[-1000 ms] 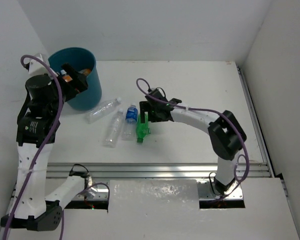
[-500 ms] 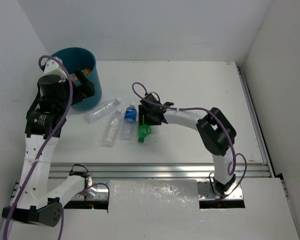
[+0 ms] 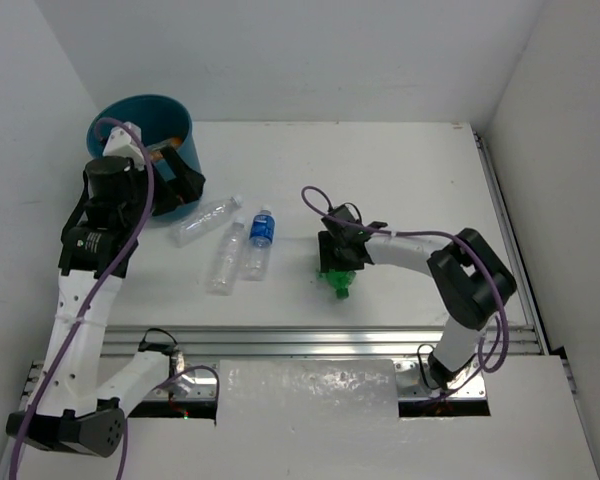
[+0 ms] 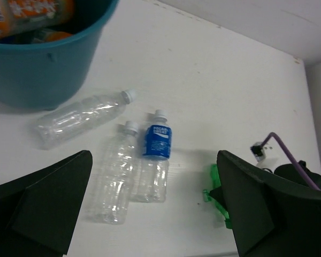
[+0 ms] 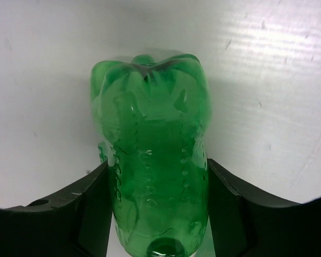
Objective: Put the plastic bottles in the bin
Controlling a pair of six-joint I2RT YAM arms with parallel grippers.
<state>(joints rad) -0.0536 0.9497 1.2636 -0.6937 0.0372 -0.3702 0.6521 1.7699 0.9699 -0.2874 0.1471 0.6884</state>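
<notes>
Looking through the right wrist camera, you see the right claw (image 5: 158, 206) pinching the green bottle (image 5: 152, 171), a finger pressed on each flank. From overhead only a green stub shows beneath that claw. Your left claw (image 4: 155, 214) hangs spread wide just beside the bin (image 4: 37, 69); its wrist view shows the orange bottles (image 4: 32, 10) inside most clearly. Ahead of it, between the two claws, lie a clear bottle (image 4: 80, 118) near the bin's base, a second clear bottle (image 4: 115, 179) and a blue-labelled bottle (image 4: 156, 155) side by side. Beyond the right claw, bare table (image 3: 410, 170) runs to the side rail (image 3: 505, 230).
</notes>
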